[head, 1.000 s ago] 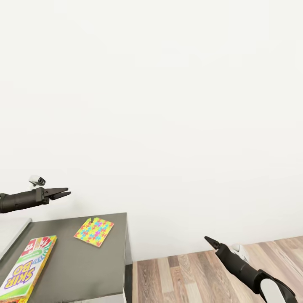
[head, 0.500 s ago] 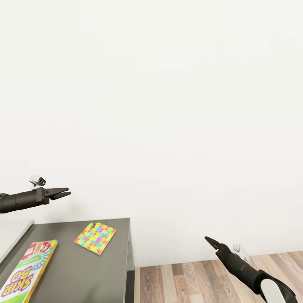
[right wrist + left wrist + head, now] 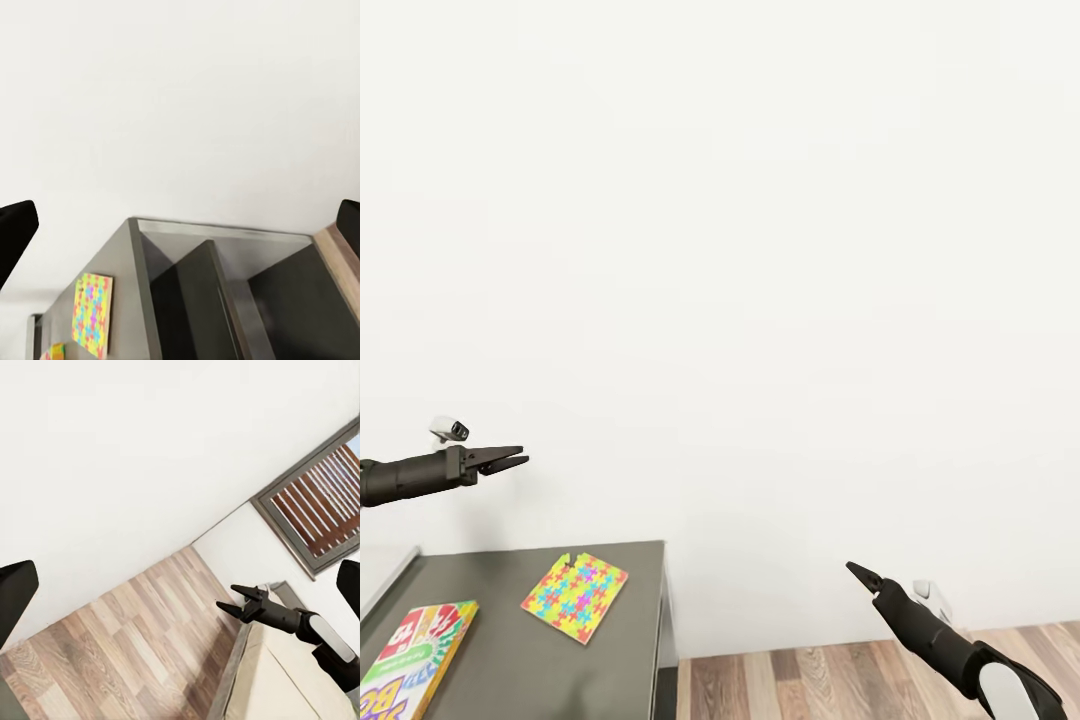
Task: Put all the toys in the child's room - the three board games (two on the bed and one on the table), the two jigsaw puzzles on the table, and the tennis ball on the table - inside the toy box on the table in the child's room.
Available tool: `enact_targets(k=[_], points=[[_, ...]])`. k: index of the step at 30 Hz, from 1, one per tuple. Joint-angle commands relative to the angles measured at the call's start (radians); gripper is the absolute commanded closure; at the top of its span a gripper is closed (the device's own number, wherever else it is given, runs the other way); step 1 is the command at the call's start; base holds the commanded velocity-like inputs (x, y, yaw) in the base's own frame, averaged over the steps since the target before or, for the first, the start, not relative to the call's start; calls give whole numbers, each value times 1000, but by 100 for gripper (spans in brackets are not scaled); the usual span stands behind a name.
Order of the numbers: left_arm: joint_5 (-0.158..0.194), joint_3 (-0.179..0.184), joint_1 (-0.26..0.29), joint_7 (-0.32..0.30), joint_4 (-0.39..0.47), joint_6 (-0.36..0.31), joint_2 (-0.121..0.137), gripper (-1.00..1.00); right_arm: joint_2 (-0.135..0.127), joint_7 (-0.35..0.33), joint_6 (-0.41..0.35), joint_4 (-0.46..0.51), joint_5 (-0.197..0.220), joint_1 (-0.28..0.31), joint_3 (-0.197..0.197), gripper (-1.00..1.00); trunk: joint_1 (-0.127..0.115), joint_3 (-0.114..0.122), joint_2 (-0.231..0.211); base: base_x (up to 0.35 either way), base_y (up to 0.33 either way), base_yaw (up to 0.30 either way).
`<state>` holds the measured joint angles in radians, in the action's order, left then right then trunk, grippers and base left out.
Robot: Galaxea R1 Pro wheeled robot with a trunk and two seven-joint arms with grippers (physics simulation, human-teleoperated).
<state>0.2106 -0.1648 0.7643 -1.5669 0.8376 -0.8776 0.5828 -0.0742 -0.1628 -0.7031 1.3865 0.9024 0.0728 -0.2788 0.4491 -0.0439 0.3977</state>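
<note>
Dark-grey table (image 3: 540, 650) wing carries jigsaw puzzle (image 3: 574, 596) near its far edge, SKIP-BO game (image 3: 415, 655) nearer the front; left tool (image 3: 510, 461) slightly parted, empty above; right tool (image 3: 855, 571) unclear; approach squarely.

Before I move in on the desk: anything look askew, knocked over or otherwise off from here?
Nothing damaged or spilled. The jigsaw puzzle lies flat on the dark desk wing, rotated out of line with its edges. The SKIP-BO box lies flat too, cut off by the picture's edge. Both grippers, left and right, hang empty.
</note>
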Motion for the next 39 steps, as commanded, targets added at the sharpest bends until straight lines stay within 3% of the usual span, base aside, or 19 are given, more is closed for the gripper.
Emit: enact_targets(k=[1, 10, 39], points=[[0, 1, 1, -4, 0, -11, 0, -100, 0, -4, -6, 0, -2, 1, -2, -100, 1, -2, 2, 126, -86, 172], [0, -1, 1, -4, 0, -11, 0, -100, -1, -4, -6, 0, -2, 1, -2, -100, 1, -2, 2, 112, -77, 175], [0, -1, 1, -4, 0, -11, 1, -100, -4, -5, 23, 0, 0, 1, -1, -100, 1, -2, 2, 67, -2, 4]])
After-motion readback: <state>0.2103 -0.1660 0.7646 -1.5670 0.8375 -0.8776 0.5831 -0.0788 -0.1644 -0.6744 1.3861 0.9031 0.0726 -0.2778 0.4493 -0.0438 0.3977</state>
